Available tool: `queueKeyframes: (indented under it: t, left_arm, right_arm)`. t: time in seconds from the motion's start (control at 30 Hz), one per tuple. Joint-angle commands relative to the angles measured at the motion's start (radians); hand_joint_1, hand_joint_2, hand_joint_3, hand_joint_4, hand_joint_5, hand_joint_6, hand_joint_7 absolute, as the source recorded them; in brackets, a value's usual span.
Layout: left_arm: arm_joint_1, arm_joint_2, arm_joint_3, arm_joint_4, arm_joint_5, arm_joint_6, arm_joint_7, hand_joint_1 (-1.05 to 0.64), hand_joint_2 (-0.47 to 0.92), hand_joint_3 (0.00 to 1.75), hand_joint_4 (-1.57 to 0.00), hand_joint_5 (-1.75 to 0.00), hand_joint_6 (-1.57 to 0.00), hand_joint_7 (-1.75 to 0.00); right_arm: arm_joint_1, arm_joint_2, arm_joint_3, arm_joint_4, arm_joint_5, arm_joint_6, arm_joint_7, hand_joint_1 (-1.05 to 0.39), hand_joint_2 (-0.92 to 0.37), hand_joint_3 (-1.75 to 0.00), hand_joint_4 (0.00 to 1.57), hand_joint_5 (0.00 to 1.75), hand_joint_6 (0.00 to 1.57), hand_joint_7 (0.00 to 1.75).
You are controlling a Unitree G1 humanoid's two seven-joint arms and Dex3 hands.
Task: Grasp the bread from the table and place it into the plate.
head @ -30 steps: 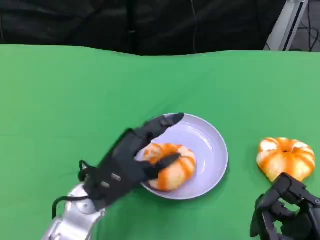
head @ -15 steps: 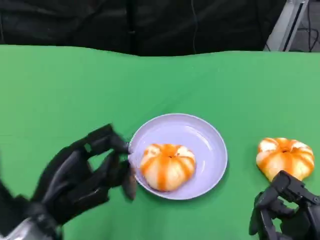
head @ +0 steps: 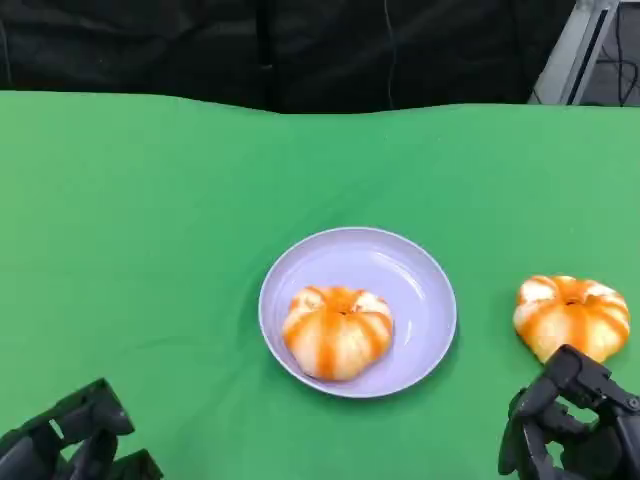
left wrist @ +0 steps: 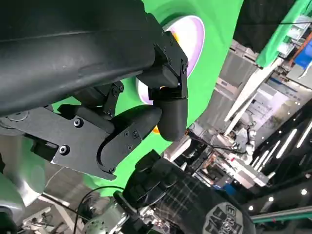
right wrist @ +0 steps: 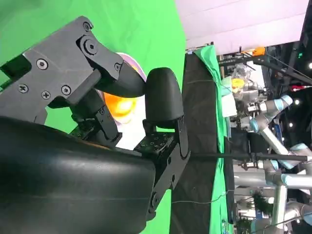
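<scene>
Nearest you, at the lower left of the head view, your left hand (head: 75,445) sits low over the green counter (head: 140,250), its fingers curled in and holding nothing. At the lower right, your right hand (head: 570,430) is likewise bunched, fingers drawn in on nothing, just on the near side of a second orange-and-white bread roll (head: 572,315) that lies on the counter beside the plate's right side; you cannot tell whether a fingertip touches that roll. Further in, near the middle of the counter, the lavender plate (head: 420,290) carries the bread (head: 337,332), which rests in its near-left part, upright and apart from both hands. Beyond the counter's far edge you see a dark backdrop (head: 300,50).
</scene>
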Motion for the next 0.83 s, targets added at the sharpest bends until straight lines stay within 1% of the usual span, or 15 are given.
queueKeyframes:
  t: [0.03, 0.2, 0.37, 0.5, 0.67, 0.83]
  left_arm:
    - [-0.01, 0.009, 0.017, 0.012, 0.006, 0.002, -0.013, -0.2, 0.75, 0.8, -0.8, -1.75, -0.7, -1.71]
    - [-0.029, -0.005, 0.011, 0.068, 0.042, -0.017, -0.015, -0.17, 0.75, 0.81, -0.79, -1.75, -0.69, -1.71]
    - [-0.032, -0.019, 0.016, 0.075, 0.043, -0.02, -0.024, -0.17, 0.75, 0.81, -0.79, -1.75, -0.69, -1.7]
    - [-0.039, -0.028, 0.017, 0.078, 0.05, -0.03, -0.027, -0.17, 0.76, 0.81, -0.79, -1.75, -0.69, -1.71]
    - [-0.047, -0.032, 0.018, 0.089, 0.047, -0.034, -0.033, -0.18, 0.76, 0.82, -0.79, -1.75, -0.69, -1.71]
    - [-0.053, -0.037, 0.018, 0.097, 0.056, -0.046, -0.04, -0.17, 0.76, 0.82, -0.79, -1.75, -0.69, -1.71]
  right_arm:
    - [0.004, -0.019, -0.012, -0.012, 0.017, 0.009, 0.006, -0.13, -0.48, -1.33, 0.9, 1.75, 0.77, 1.62]
    - [0.014, -0.023, -0.008, -0.032, 0.013, 0.022, 0.004, -0.13, -0.52, -1.26, 0.9, 1.75, 0.78, 1.62]
    - [0.018, -0.02, -0.003, -0.041, 0.015, 0.03, 0.001, -0.12, -0.52, -1.27, 0.9, 1.75, 0.78, 1.62]
    - [0.011, -0.02, -0.004, -0.034, 0.009, 0.017, 0.003, -0.12, -0.52, -1.28, 0.9, 1.75, 0.77, 1.62]
    - [0.013, -0.02, -0.004, -0.044, 0.009, 0.033, -0.005, -0.13, -0.52, -1.28, 0.9, 1.75, 0.77, 1.63]
    - [0.014, -0.018, -0.004, -0.041, 0.003, 0.028, -0.011, -0.13, -0.52, -1.28, 0.9, 1.75, 0.77, 1.62]
